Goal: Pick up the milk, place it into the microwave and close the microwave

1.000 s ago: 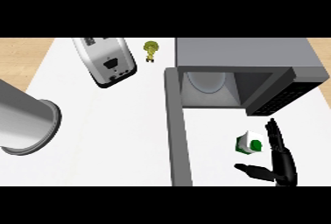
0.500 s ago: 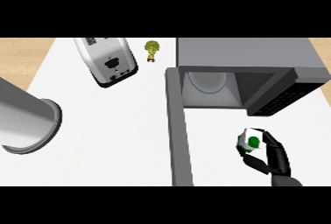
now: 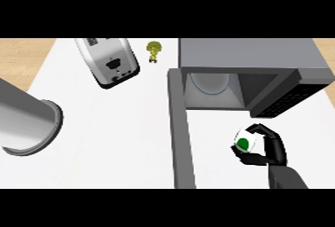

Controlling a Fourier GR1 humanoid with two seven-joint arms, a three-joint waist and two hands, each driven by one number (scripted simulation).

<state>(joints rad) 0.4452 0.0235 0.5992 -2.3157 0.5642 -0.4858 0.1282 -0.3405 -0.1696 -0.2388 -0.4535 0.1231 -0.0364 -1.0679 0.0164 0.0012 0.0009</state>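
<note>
Nearest you, your right hand (image 3: 267, 150) is curled around the milk (image 3: 244, 142), fingers (image 3: 270, 135) arching over its top and thumb beneath. The carton sits just in front of the open microwave (image 3: 248, 66), below its cavity mouth, with bare white tabletop (image 3: 118, 133) between. The open door (image 3: 181, 133) runs along the left. A large grey cylinder fills the left edge; your left hand is not in view. Farther back stand a toaster (image 3: 108, 62) and a small green figure (image 3: 154, 51).

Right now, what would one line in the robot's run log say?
right hand: curled round milk carton | milk: outside microwave, in front of opening | door: open | left hand: not in view
</note>
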